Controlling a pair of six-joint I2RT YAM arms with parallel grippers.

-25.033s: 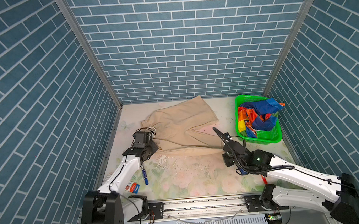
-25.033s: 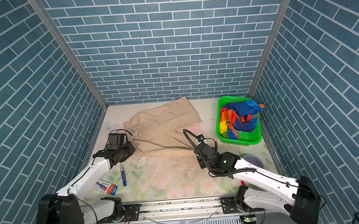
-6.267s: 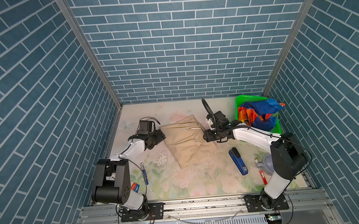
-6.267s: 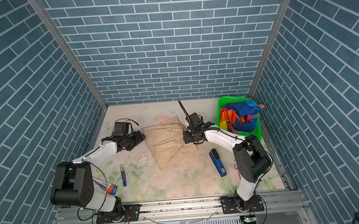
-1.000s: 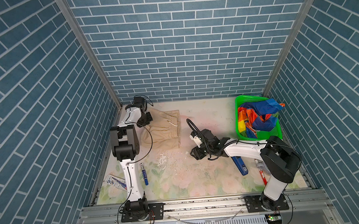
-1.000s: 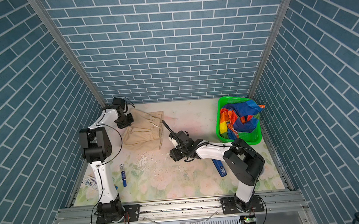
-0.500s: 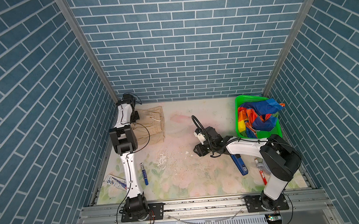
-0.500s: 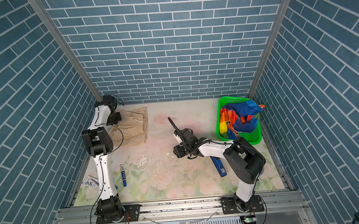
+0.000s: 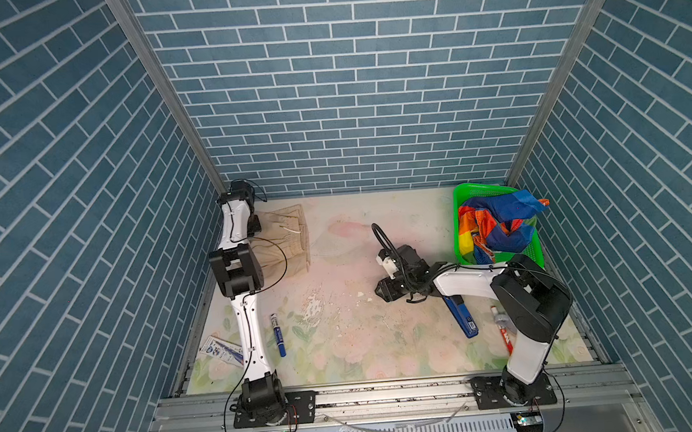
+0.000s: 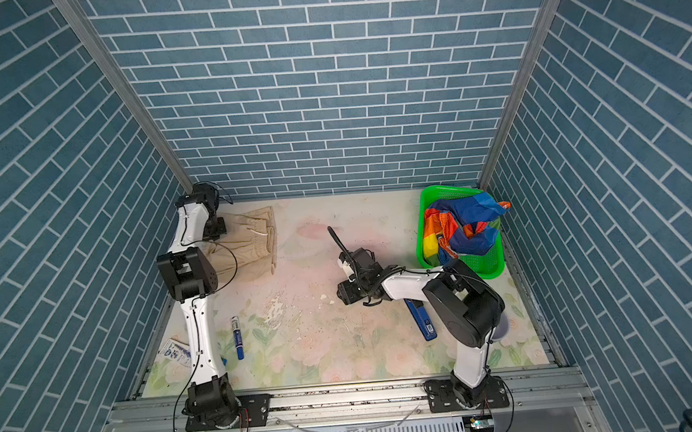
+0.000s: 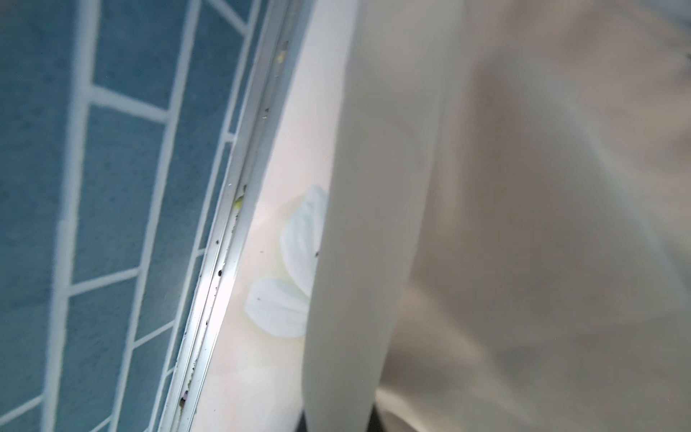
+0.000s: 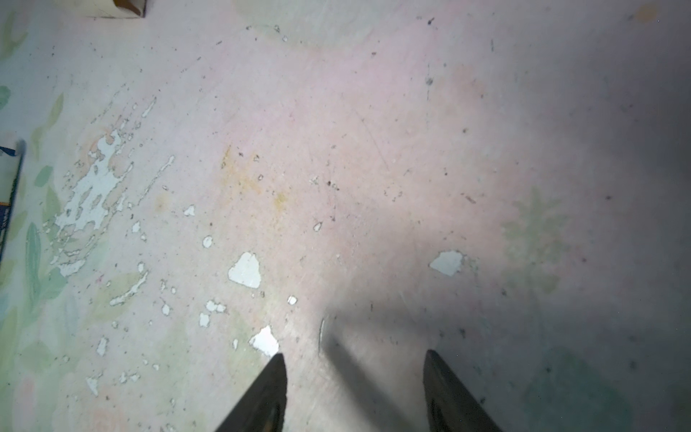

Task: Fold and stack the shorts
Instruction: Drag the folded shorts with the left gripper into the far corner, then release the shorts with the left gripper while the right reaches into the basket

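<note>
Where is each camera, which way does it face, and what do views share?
Top views: high in front, looking down at the table; left arm, right arm, beige shorts, basket.
Left wrist: close over beige shorts beside a wall; no arm part clear.
Right wrist: low over table; right pincer open, empty.
Shared: top views and left wrist see the beige shorts.

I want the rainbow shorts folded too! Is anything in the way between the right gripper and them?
Nothing loose lies between the right gripper and the rainbow shorts. Only the wall of the green basket surrounds them, and they heap above its rim. The blue tool lies off to the side.
</note>
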